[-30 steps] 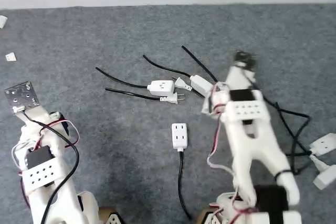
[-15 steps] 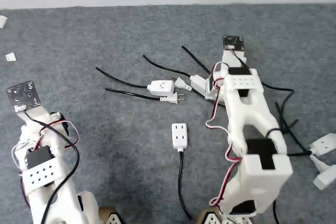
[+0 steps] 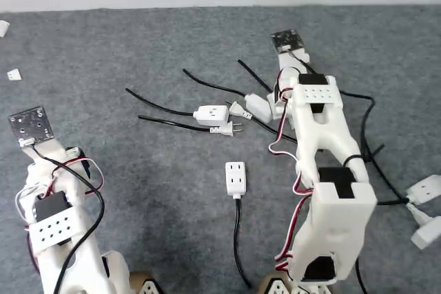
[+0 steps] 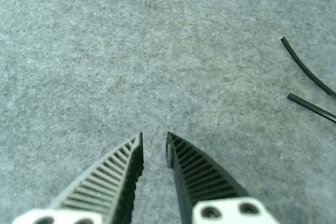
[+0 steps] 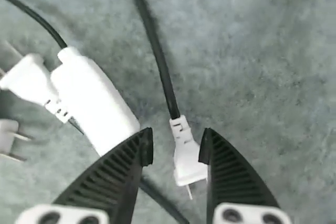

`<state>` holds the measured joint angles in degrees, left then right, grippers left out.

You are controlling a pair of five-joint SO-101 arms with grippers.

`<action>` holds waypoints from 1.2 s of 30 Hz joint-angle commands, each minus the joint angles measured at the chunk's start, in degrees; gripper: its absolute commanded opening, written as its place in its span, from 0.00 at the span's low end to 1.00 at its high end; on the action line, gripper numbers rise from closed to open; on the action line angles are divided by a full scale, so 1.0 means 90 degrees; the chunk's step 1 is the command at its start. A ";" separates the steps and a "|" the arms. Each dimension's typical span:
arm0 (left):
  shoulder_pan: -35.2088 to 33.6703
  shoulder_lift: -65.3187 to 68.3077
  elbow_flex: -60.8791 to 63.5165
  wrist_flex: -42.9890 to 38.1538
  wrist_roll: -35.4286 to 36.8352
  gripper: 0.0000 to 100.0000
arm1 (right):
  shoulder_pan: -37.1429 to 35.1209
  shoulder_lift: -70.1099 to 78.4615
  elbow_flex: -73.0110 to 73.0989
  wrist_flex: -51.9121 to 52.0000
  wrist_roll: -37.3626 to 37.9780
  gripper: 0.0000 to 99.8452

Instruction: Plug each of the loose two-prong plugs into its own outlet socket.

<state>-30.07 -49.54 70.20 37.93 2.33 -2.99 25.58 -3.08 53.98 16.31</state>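
Observation:
My right gripper (image 5: 176,132) is open low over the carpet. A small white two-prong plug (image 5: 185,153) on a black cord (image 5: 152,40) lies between its fingers, close to one of them. Beside it lies a white outlet block (image 5: 92,103) with another white plug (image 5: 23,77) at its end. From above, the right arm (image 3: 317,122) stretches over that block (image 3: 260,109). A second socket (image 3: 211,113) with a plug (image 3: 228,129) beside it lies mid-table, and a third socket (image 3: 236,177) lies nearer the front. My left gripper (image 4: 154,139) is slightly open over bare carpet.
Black cords (image 3: 158,108) trail left from the sockets, and their ends (image 4: 307,69) reach into the left wrist view. More white plug parts (image 3: 426,211) lie at the right edge. The left arm (image 3: 52,218) stands at the front left over bare grey carpet (image 3: 138,191).
The right arm has stretched forward and swung left over the cluster of cords, bringing its gripper down around the small plug. The left arm has not moved.

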 commanded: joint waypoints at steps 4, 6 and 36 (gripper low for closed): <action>0.0039 0.0010 -0.0034 -0.0186 -0.0078 0.07 | 0.0083 0.0317 -0.0586 -0.0044 0.0606 0.13; 0.0039 0.0010 -0.0034 -0.0186 -0.0078 0.07 | 0.0083 0.0444 -0.0674 0.0063 0.0869 0.09; 0.0039 0.0010 -0.0034 -0.0186 -0.0078 0.07 | 0.0073 0.1480 -0.3009 0.1753 0.1621 0.09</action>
<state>-30.07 -49.54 70.20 37.93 2.24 -2.55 39.65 -26.29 68.57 30.20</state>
